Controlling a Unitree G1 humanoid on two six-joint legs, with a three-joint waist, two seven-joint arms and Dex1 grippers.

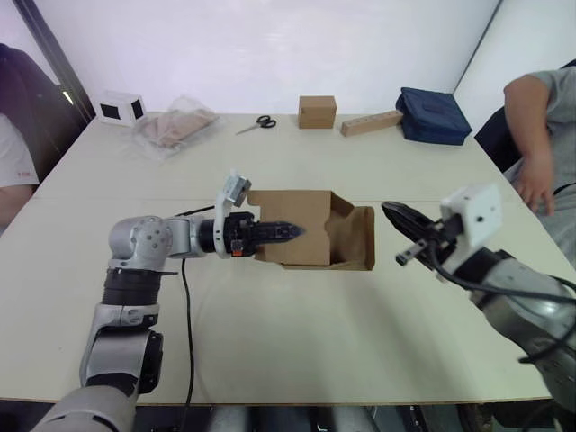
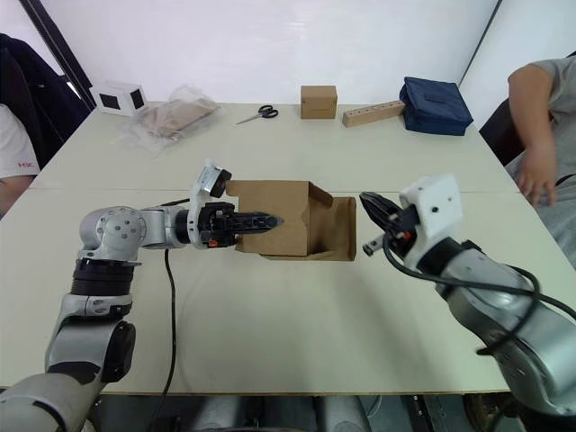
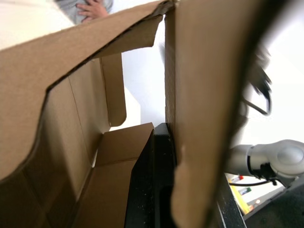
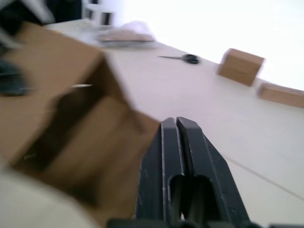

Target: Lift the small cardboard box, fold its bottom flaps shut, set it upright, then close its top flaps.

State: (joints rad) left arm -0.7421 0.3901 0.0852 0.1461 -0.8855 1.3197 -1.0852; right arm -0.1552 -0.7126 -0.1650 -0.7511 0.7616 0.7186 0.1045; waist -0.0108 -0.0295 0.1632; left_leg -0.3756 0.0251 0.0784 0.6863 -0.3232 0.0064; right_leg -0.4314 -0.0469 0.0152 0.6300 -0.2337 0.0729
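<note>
The small cardboard box [image 1: 297, 211] is on its side at the table's middle, its open end and flaps [image 1: 360, 236] facing right. My left gripper [image 1: 283, 231] is shut on the box's top wall; one finger [image 3: 152, 190] is inside the box and the other is outside. My right gripper [image 1: 396, 219] is shut and holds nothing. It hovers just right of the open flaps, pointing at them, and its closed fingertips [image 4: 175, 124] sit in front of the box's open mouth [image 4: 71, 118]. I cannot tell whether the box touches the table.
Along the far edge lie a white box with black squares [image 1: 121, 107], a plastic bag [image 1: 173, 128], scissors [image 1: 258, 123], a brown cardboard cube [image 1: 317, 112], a wooden block [image 1: 371, 122] and a blue bag [image 1: 433, 115]. A person's arm [image 1: 535, 171] rests at the right edge, and another person [image 1: 13, 171] sits left.
</note>
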